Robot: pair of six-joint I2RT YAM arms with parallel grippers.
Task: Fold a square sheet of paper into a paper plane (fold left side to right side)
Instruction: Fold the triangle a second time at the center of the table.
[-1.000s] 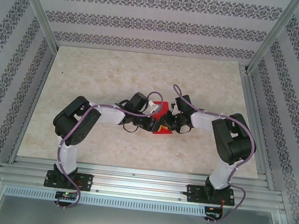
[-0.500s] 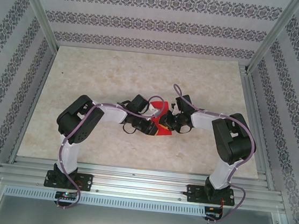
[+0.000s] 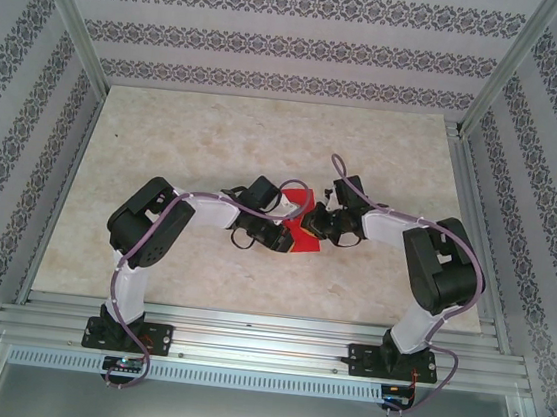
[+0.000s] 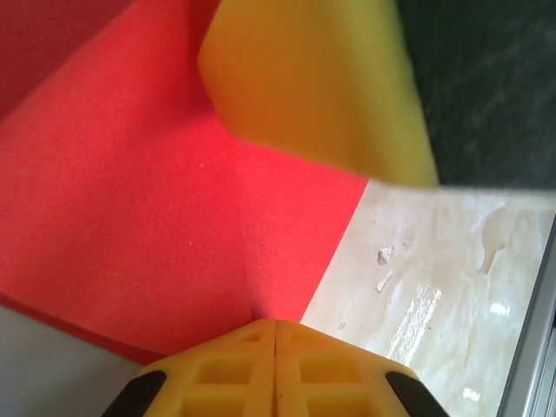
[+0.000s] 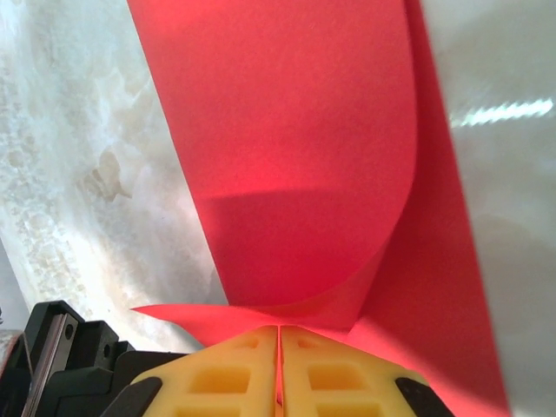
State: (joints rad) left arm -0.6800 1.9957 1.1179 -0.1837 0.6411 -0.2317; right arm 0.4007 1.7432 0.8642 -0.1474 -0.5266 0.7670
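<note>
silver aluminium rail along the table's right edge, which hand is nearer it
Right. The right hand grips the bright red paper sheet's edge facing the silver rail; the left hand is across the sheet, farther away.

I can read no text, label or number from here. Even the sheet of paper [image 5: 287, 130] carries no print.

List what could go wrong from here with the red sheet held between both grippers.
The sheet of paper bows in a loose curl at the right gripper; pressing it flat may crease it off-line.
The left gripper seems to pinch only the sheet's edge, so it could slip out.
With both holding, pulling apart might tear it.
</note>
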